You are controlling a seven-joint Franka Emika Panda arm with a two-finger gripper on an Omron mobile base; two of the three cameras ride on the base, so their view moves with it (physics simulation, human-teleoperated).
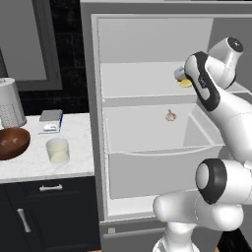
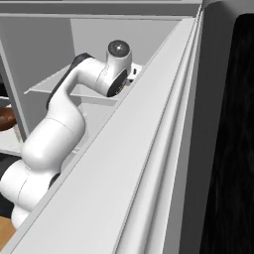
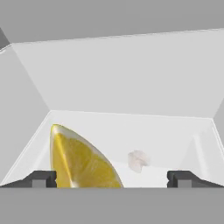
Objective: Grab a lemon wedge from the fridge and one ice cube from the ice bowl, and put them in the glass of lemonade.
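The fridge (image 1: 147, 49) stands open, and my arm reaches onto its upper white shelf. The lemon wedge (image 1: 185, 83) lies on that shelf right by my hand. In the hand view the lemon wedge (image 3: 81, 159) sits between the fingers, close to the left fingertip (image 3: 41, 178), with a wide gap to the right one. My gripper (image 3: 112, 178) is open and holds nothing. The glass of lemonade (image 1: 57, 150) stands on the marble counter to the left of the fridge. The reddish-brown ice bowl (image 1: 12, 142) sits beside it at the left edge; its contents are hidden.
A small tan garlic-like bulb (image 1: 171, 115) lies in the drawer below the wedge. A grey canister (image 1: 9, 103) and a small flat box (image 1: 51, 121) stand at the counter's back. The open fridge door (image 2: 163, 149) crowds the arm's right side.
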